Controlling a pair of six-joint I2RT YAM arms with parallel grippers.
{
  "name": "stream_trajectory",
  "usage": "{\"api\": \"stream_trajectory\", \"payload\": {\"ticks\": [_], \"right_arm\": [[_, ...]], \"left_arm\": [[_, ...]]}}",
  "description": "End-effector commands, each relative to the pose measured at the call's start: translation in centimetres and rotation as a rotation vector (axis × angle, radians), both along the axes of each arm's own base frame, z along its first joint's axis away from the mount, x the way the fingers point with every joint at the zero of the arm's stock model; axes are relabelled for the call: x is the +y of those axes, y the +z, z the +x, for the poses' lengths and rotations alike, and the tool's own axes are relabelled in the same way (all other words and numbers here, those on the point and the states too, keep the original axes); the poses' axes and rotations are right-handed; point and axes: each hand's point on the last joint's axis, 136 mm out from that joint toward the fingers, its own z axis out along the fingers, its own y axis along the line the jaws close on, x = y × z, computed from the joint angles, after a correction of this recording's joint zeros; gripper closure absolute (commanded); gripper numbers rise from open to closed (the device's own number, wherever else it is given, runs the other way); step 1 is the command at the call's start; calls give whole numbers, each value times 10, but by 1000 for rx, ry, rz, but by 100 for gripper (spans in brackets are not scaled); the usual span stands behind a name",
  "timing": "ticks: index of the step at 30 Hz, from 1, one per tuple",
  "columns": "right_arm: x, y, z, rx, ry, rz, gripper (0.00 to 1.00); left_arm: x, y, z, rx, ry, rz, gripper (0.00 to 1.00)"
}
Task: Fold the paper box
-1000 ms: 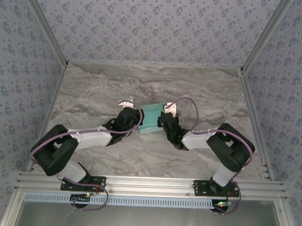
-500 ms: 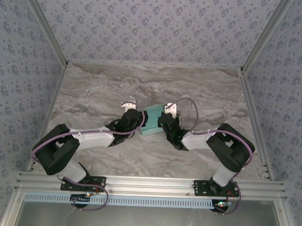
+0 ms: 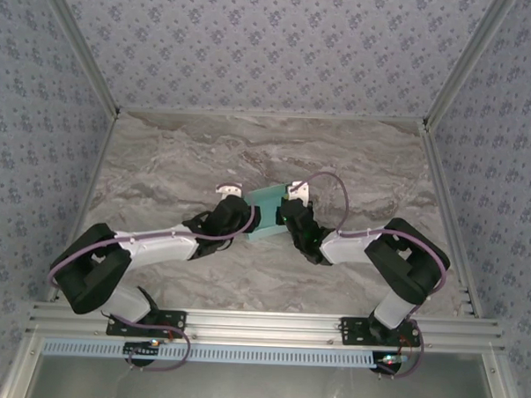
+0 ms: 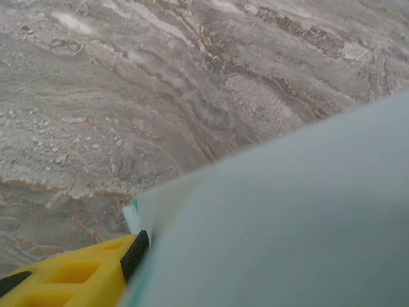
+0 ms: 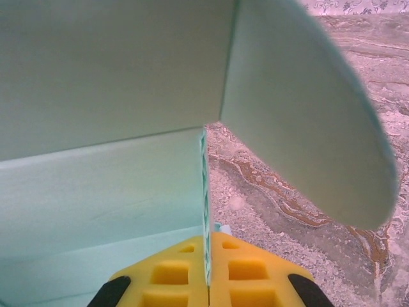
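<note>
The right gripper (image 5: 208,256) pinches a thin, matte wall of the pale blue-green paper box (image 3: 267,212), its rounded flap (image 5: 300,128) raised, on the veined marble table (image 3: 179,160). The left gripper (image 3: 243,217) is part open and grips nothing.

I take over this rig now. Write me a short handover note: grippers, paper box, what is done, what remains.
Right gripper: shut, fingers pinching a wall of the paper box.
Left gripper: at the box's left side; part open.
Box: on the table, between the grippers, rounded flap standing open.
Done: some panels raised.
Left: close the flaps, finish the fold.
</note>
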Motion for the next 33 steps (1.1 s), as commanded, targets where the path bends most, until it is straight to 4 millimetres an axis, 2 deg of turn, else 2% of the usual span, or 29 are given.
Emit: {"api": "stream_trajectory", "payload": {"ticks": [1, 7, 14, 20, 28, 33], "right_arm": [[-1, -17, -6, 71, 18, -31, 93], [-1, -18, -7, 75, 8, -27, 93], [6, -18, -9, 73, 19, -22, 93], [10, -20, -12, 75, 24, -20, 93], [6, -24, -15, 88, 20, -33, 86], [0, -19, -20, 91, 67, -44, 77]], "left_arm": [[2, 5, -6, 28, -6, 24, 46], [-2, 3, -4, 70, 4, 37, 52], [-13, 14, 14, 33, -2, -7, 60], [-25, 9, 16, 43, -38, -51, 64], [-2, -26, 10, 73, -19, 70, 63], [7, -19, 4, 39, -31, 96, 57]]}}
